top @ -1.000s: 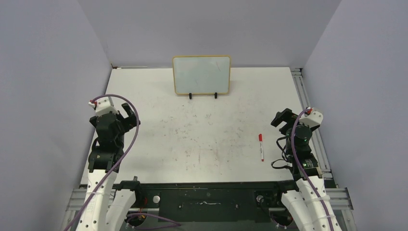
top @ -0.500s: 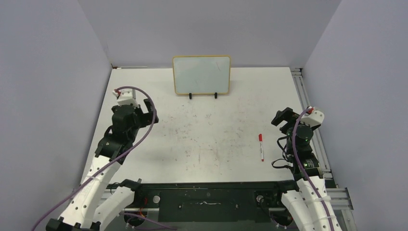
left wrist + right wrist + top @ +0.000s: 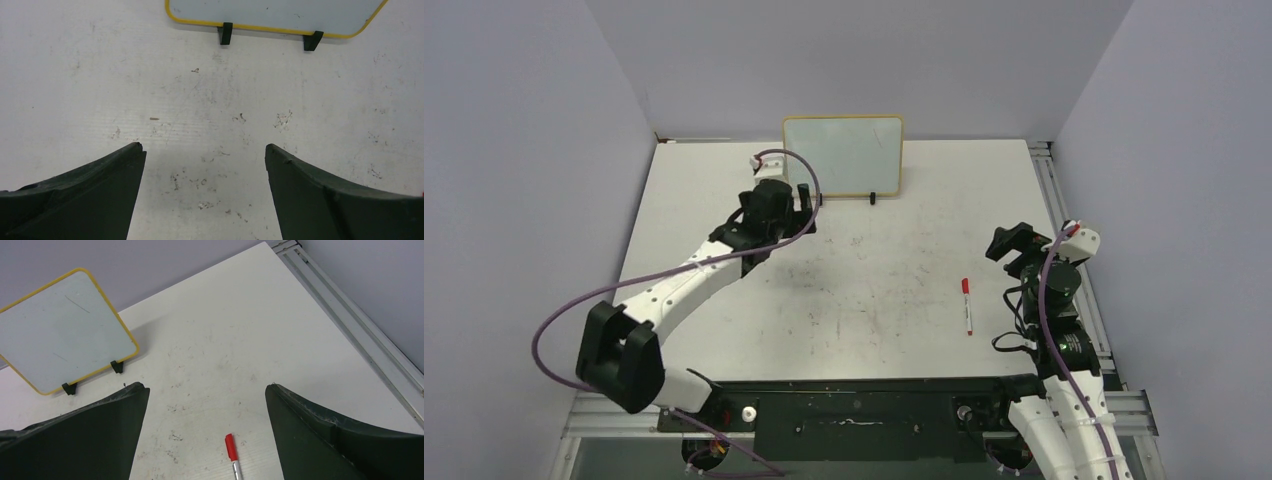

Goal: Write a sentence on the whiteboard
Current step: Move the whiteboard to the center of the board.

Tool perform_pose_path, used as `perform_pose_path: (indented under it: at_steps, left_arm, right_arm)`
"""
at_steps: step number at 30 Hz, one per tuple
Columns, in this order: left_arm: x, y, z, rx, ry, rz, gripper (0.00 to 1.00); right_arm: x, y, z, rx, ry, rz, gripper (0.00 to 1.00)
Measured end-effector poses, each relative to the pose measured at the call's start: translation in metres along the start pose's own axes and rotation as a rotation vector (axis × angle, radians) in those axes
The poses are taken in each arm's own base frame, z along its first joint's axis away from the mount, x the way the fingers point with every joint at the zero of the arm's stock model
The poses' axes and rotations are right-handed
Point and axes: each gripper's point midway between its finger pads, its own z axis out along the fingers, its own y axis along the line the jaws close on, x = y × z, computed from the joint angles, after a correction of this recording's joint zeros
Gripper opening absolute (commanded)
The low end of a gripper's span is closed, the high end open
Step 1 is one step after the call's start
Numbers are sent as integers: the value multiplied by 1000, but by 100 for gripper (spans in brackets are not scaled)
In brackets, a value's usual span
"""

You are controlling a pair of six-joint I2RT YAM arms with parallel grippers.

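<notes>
At the far edge of the table: a light board that may tip before it resists

Up against the back wall, centred on the scuffed white table [image 3: 874, 270], the small rectangular glossy whiteboard [image 3: 843, 155] with its thin tan wooden frame stands upright on two small black feet [image 3: 226, 34]. Its face carries only a few faint grey streaks. No red sentence is on it yet.

The left gripper [image 3: 204, 148] hovers over bare table just in front of the board's lower left corner, fingers spread wide with nothing between them. The right gripper [image 3: 206, 387] hangs over the right side of the table, likewise spread wide and empty. Below it lies a slim marker [image 3: 967, 305] with a red cap and a pale barrel, flat on the table and well apart from the board.

Judging by its build, the board is light and stiff, with a slick face that offers no purchase. Its narrow feet look like poor anchors, so pressure from a pen tip would likely slide it back or rock it over. The sound place to steady it is the wooden frame, along a side edge or the top rim, pinched across its thickness and clear of the writing area.

The marker looks light, hard and round, so it may roll if nudged. A grip across the middle of the barrel seems best, leaving the cap end free, since the cap appears to be on.
</notes>
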Motion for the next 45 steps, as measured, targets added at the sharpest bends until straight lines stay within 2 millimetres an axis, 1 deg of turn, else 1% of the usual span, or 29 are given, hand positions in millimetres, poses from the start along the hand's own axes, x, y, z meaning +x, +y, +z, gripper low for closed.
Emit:
perform_pose_path:
  at_steps: [4,7,10,11,13,16,19,27,33,40,42,45]
  left_arm:
    - [1,-24,42,-11,30,18,82]
    - [6,-37,71,-17,48,30,78]
    - [13,-45,96,-27,71,47,75]
    - [15,-47,105,-31,78,52,72]
    - [19,-53,122,-36,87,59,69]
    - [26,-58,143,-36,107,62,67]
    - [30,-58,161,-44,119,60,64]
    - [38,-45,193,-81,139,35,56]
    - [48,-33,211,-107,164,26,50]
    - [49,-31,221,-105,173,18,44]
    - [48,-31,224,-103,169,18,39]
    - [45,-33,231,-99,164,20,36]
  right_arm:
    - [2,5,0,-23,10,11,90]
    - [3,6,-1,-32,15,11,90]
    - [3,7,0,-34,17,11,90]
    - [4,7,0,-34,19,10,90]
    - [6,7,2,-33,28,8,90]
    - [8,6,3,-30,37,5,90]
    - [9,7,5,-30,39,5,90]
    - [14,7,11,-22,58,-3,90]
    - [15,8,16,-20,62,-4,90]
    - [20,8,22,-16,76,-9,90]
    - [21,8,22,-17,79,-9,90]
    - [21,9,23,-20,79,-9,90]
